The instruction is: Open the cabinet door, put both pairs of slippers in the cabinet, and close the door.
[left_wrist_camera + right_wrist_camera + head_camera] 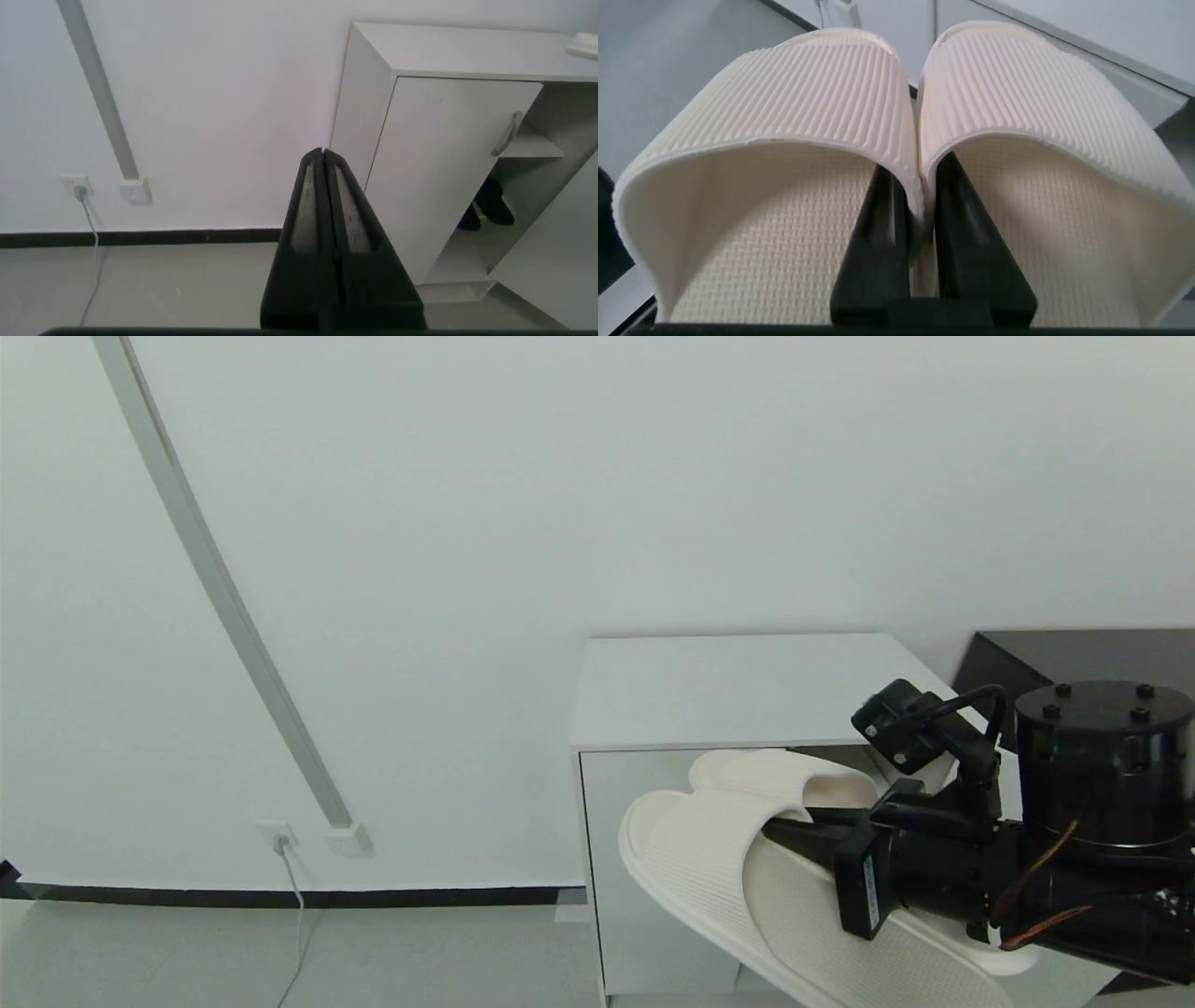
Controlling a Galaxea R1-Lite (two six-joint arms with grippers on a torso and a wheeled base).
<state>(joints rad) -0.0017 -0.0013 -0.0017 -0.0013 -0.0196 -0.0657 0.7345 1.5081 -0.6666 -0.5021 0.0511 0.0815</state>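
The jaws of the right gripper (pixel 805 821) are closed on one pair of slippers (pixel 813 103). Its two black fingers (pixel 878 238) each reach in under one slipper's ribbed strap and pinch the two inner sides together between them. The two slippers are white, lie side by side with their toes pointing away from the wrist, and are held up in the air in front of the cabinet (pixel 738 686), just below the front edge of its top and towards its right corner. The jaws of the left gripper (pixel 324 224) are pressed flat together. It hangs well to the side of the cabinet, facing the wall and the cabinet's left side. From there one door (pixel 448 168) with one handle (pixel 505 133) lies flush on the front. Beside it the inside is open, showing one shelf (pixel 534 149) and two dark shoes (pixel 488 207) lower down. On the wall are one grey conduit (pixel 215 579), two small wall plates (pixel 350 841) at its foot, and one cable (pixel 301 905) hanging from the left plate to the floor.
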